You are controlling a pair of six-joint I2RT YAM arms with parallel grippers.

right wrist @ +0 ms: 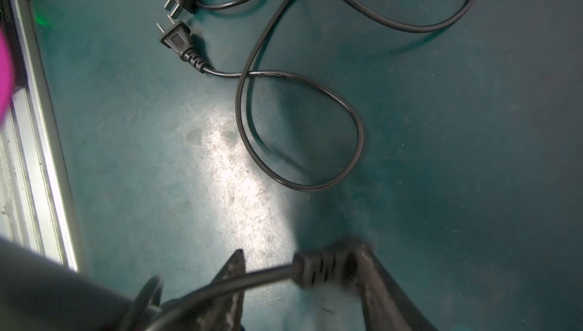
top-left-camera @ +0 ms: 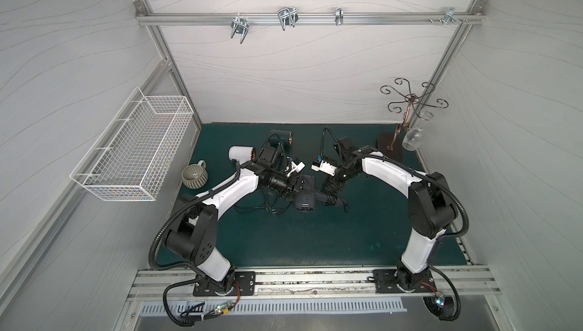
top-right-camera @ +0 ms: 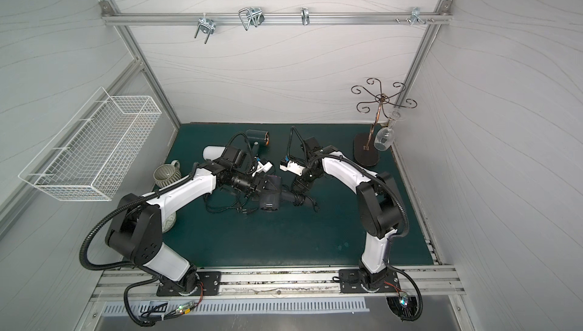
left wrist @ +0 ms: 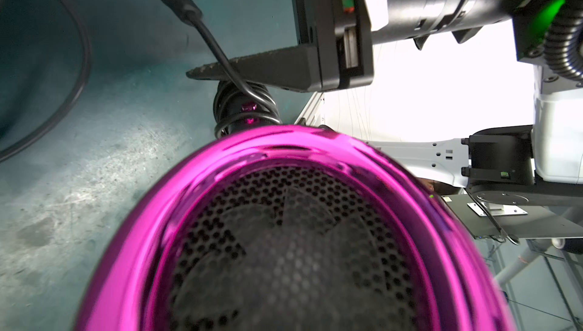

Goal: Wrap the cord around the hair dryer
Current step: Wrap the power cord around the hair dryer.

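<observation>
The hair dryer [top-left-camera: 304, 199] [top-right-camera: 269, 200] lies mid-mat, its dark handle pointing right with the black cord [left wrist: 246, 105] coiled around it. My left gripper [top-left-camera: 294, 184] is shut on the dryer's head; in the left wrist view the magenta rear grille [left wrist: 284, 235] fills the picture and hides the jaws. My right gripper [right wrist: 299, 250] [top-left-camera: 330, 189] hovers over the handle end, open. The cord's ribbed plug end [right wrist: 321, 269] lies loose between its fingers [right wrist: 236, 266], against one of them.
A white dryer [top-left-camera: 240, 153] and a dark dryer [top-left-camera: 280, 137] lie behind the left arm. Loose cords with two plugs [right wrist: 176, 38] sprawl on the green mat [top-left-camera: 315, 238]. A mug [top-left-camera: 194, 175] stands at left, a wire basket [top-left-camera: 132, 149] on the left wall, a glass stand [top-left-camera: 391, 149] at back right.
</observation>
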